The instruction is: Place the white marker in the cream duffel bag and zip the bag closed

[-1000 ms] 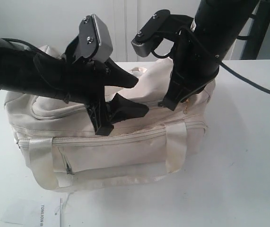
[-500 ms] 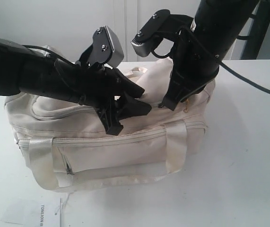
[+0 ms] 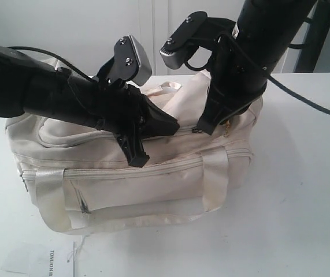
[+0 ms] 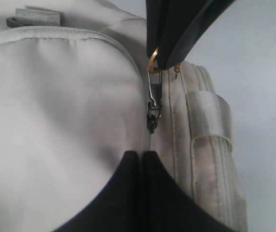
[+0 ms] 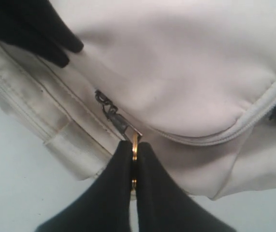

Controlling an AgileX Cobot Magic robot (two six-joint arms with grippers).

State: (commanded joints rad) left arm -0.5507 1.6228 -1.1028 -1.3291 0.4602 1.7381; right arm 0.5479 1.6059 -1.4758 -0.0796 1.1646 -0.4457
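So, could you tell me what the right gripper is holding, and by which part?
The zip pull of the bag, pinched by its gold ring between the right gripper's shut fingers.

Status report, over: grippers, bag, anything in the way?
Right gripper shut on gold ring of zip pull. Left gripper shut, tips on bag top. Marker not in view. No obstruction seen.

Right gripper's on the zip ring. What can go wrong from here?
1. The right gripper holds only the thin gold ring, which may slip out under pull.
2. The left gripper sits shut near the zip pull; the fingers could collide.
3. The white marker is not visible; the cream duffel bag may get zipped without it.
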